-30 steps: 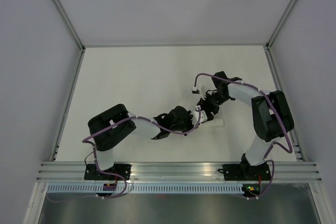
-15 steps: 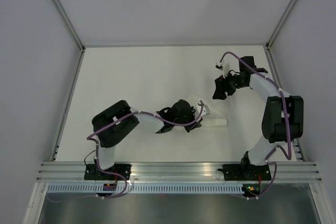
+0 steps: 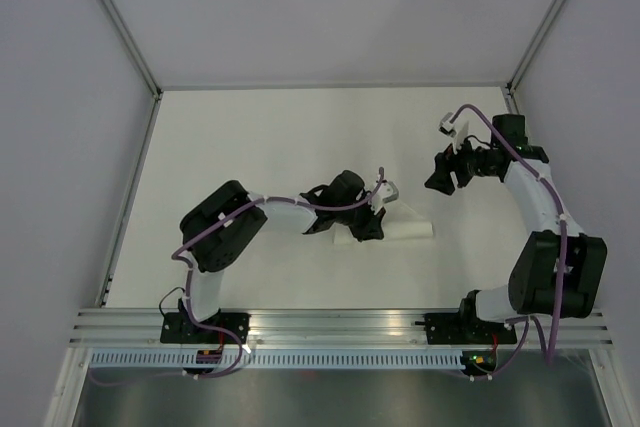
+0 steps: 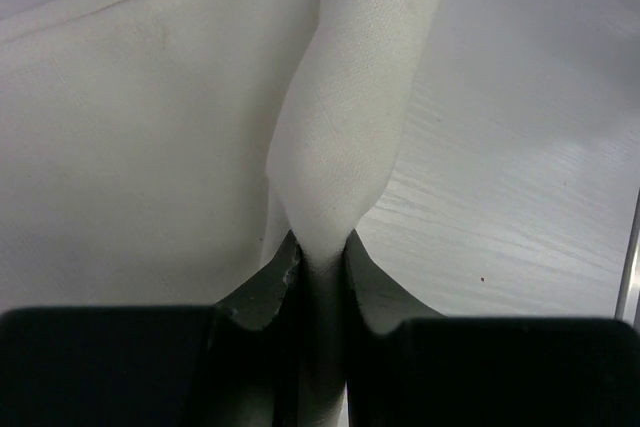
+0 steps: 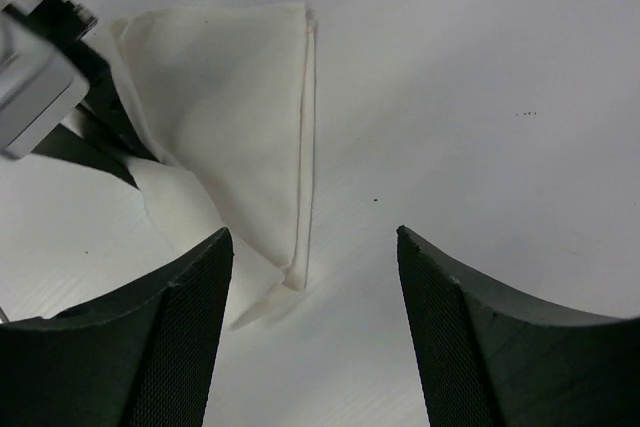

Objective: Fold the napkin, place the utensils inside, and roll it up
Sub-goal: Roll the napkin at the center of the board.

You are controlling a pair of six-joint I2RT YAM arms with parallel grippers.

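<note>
Pinching a raised ridge of the napkin (image 4: 345, 137), the left gripper (image 4: 320, 257) has its jaws clamped on the cloth. The white fabric is squeezed thin between the two dark fingers (image 4: 255, 297) and widens above them into a twisted fold.

In the top view the napkin lies as a narrow folded bundle on the white table (image 3: 250, 147), a little right of the middle, with its long side running left to right. The left arm reaches across from its base to the bundle's left end.

The right wrist view shows the cloth as layered panels with a hemmed edge running down to a corner. Its left part is drawn up where the left gripper holds it. What the folds enclose is hidden.

The right gripper (image 3: 443, 175) hangs above the table toward the far right, well apart from the napkin. Its jaws stand wide apart. In its own view there is bare table between the fingers (image 5: 480, 347), and the napkin's lower corner lies just beside the left one.
</note>
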